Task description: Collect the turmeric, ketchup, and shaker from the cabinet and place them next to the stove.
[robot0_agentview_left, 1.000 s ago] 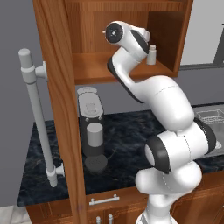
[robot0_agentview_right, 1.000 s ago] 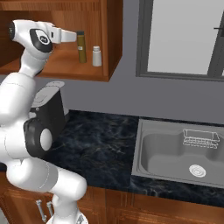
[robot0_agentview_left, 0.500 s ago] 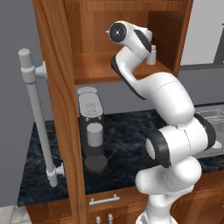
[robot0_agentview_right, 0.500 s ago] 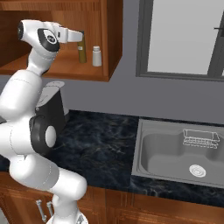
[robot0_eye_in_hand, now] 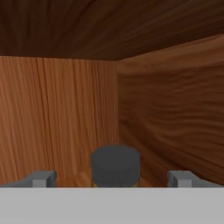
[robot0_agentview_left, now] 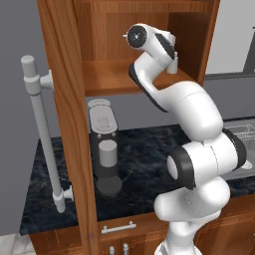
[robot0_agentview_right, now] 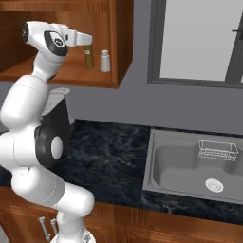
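While gripper (robot0_eye_in_hand: 112, 178) reaches into cabinet (robot0_agentview_right: 121, 42), jaws wide apart (nothing held), dark-capped jar (robot0_eye_in_hand: 115, 165) stands upright on shelf, straight ahead between fingertips; white shaker (robot0_agentview_right: 105, 61) just beside jar.

Base views flank arm, share cabinet (robot0_agentview_left: 104, 74); hand view inside.

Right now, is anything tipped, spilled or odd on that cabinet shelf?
Nothing stands out. The dark-capped bottle and white shaker stand upright, apart, on the cabinet shelf. The open gripper has the bottle's cap between its fingers, untouched.
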